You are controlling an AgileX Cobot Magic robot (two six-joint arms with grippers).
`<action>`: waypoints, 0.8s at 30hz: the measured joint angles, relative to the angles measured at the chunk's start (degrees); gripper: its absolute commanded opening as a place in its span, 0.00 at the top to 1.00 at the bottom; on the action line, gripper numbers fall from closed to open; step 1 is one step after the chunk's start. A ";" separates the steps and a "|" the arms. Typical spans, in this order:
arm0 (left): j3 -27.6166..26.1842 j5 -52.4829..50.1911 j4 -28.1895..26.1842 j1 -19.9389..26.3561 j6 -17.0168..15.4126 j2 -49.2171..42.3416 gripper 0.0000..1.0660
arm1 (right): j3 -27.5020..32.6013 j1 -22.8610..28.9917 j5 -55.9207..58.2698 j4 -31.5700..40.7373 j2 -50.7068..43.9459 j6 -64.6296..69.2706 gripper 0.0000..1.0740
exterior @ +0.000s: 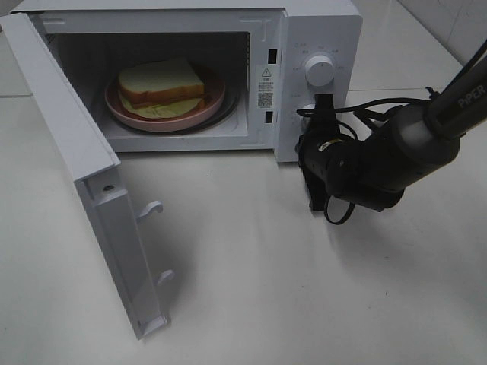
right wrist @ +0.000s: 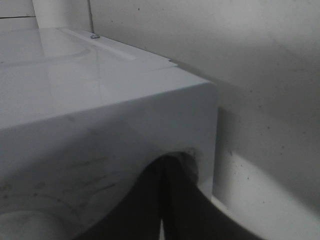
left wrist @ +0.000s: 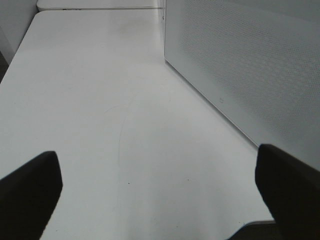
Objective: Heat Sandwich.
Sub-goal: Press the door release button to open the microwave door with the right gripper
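My right claw (exterior: 323, 105) is shut, jaws pressed together with nothing between them. Its tips are up against the lower part of the control panel (exterior: 335, 46), below the upper dial (exterior: 319, 70). I cannot tell if they touch the panel.

My left claw (left wrist: 157, 170) stands wide and empty, low over the worktop (exterior: 266, 266), with a white dotted panel (left wrist: 250, 65) just beside it. I cannot tell if that panel is the door's outer face or a side wall. The high view does not show this claw.

The door (exterior: 84, 175) of the microwave (exterior: 198, 143) hangs fully open toward the near left, its two latch hooks (exterior: 152, 209) exposed. Farther in, the sandwich (exterior: 161, 85) lies on its pink plate (exterior: 205, 110), which sits centred in the cavity.

In my judgement, loading is complete and the step in hand is to close the door; no dial setting is useful before that.

Procedure:
1. Keep the right claw and its cable on the panel side, outside the door's swing.
2. Push on the door's outer face near the free edge, away from the hinge, where least force is needed.
3. Follow the door's arc rather than pushing in a straight line, so the oven does not slide on the worktop.
4. Press until both hooks seat in the frame slots and the door sits flush.
5. Only then grip a dial.
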 measured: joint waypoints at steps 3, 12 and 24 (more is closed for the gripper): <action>0.00 0.00 0.00 0.00 0.00 0.00 0.08 | 0.63 -0.06 0.00 -0.57 -0.40 0.00 1.00; 0.00 0.00 0.00 0.00 0.00 0.00 0.08 | 3.90 0.06 1.38 -1.78 -3.61 0.06 1.00; 0.00 0.00 0.00 0.00 0.00 0.00 0.08 | 10.03 0.69 6.88 -5.67 -10.60 -1.78 1.00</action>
